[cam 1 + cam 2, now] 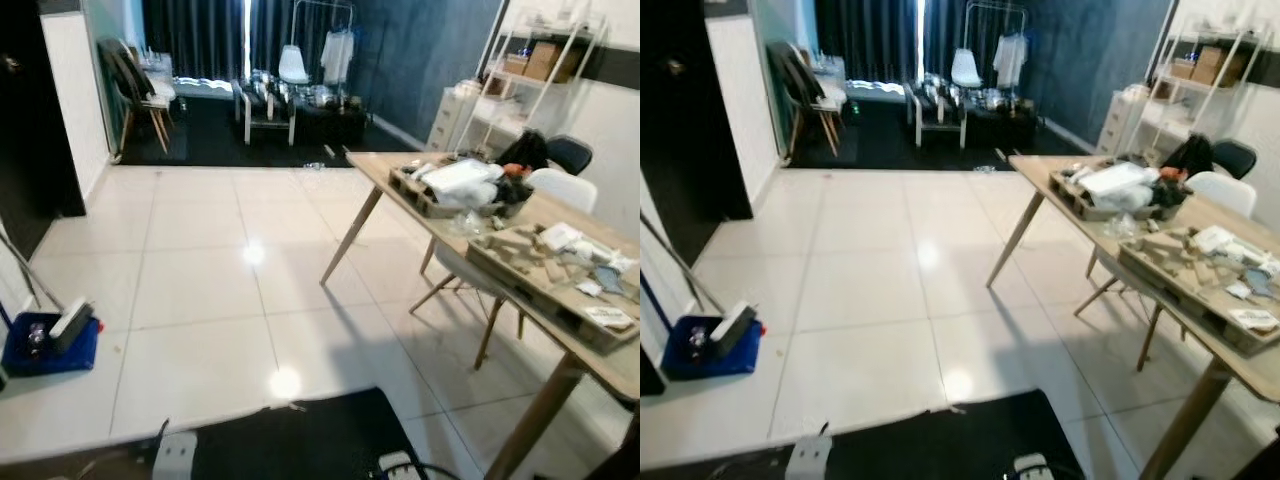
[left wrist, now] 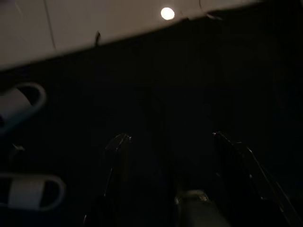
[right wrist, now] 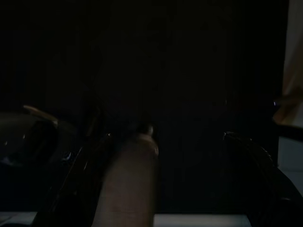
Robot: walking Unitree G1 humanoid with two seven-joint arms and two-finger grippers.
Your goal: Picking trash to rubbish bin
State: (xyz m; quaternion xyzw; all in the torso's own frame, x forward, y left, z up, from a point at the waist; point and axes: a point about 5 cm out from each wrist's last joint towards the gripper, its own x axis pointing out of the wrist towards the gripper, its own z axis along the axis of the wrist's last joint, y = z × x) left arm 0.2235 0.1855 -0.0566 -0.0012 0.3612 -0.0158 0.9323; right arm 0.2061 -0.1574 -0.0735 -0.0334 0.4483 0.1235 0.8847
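A small pale scrap [image 1: 315, 165] lies on the white tiles at the edge of the far dark rug. Both arms hang low. In the dark left wrist view my left gripper [image 2: 170, 142] is open above a black mat [image 1: 290, 440], with nothing between its fingers [image 2: 118, 146]. Two white slippers [image 2: 19, 101] lie on that mat beside it. In the very dark right wrist view my right gripper [image 3: 161, 142] is open too, with a dim brownish post [image 3: 130, 179] showing beyond its fingers [image 3: 241, 142].
A wooden table [image 1: 385, 165] with slanted legs stands at the right, bearing two cluttered trays [image 1: 545, 265]. A white chair sits behind it. A blue dustpan [image 1: 45, 340] rests on the floor at the left. A white shelf [image 1: 530, 60] stands at the back right.
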